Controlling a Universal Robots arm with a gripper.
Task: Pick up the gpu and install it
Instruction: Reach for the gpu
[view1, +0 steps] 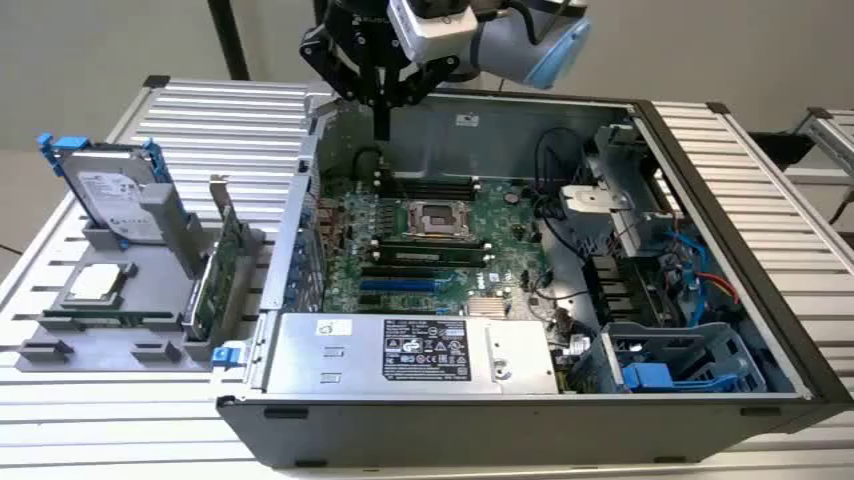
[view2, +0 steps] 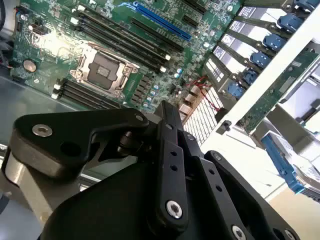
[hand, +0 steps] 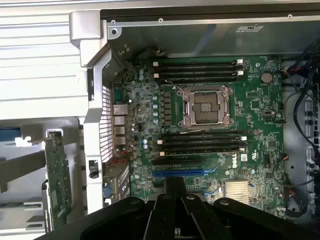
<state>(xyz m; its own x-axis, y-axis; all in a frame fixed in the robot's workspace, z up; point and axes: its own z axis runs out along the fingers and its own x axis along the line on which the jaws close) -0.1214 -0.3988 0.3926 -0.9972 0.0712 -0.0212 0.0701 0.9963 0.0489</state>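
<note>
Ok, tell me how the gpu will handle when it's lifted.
Likely stiff: the gpu is a flat circuit board with a metal bracket. Probably light for its size, being thin. It stands on edge in a holder, so a sideways push might tilt it; its bare components look fragile.

I can read no print reliably. White stickers stand on the power supply at the near side, the hard drive at the exterior view's left, and the case's far wall.
</note>
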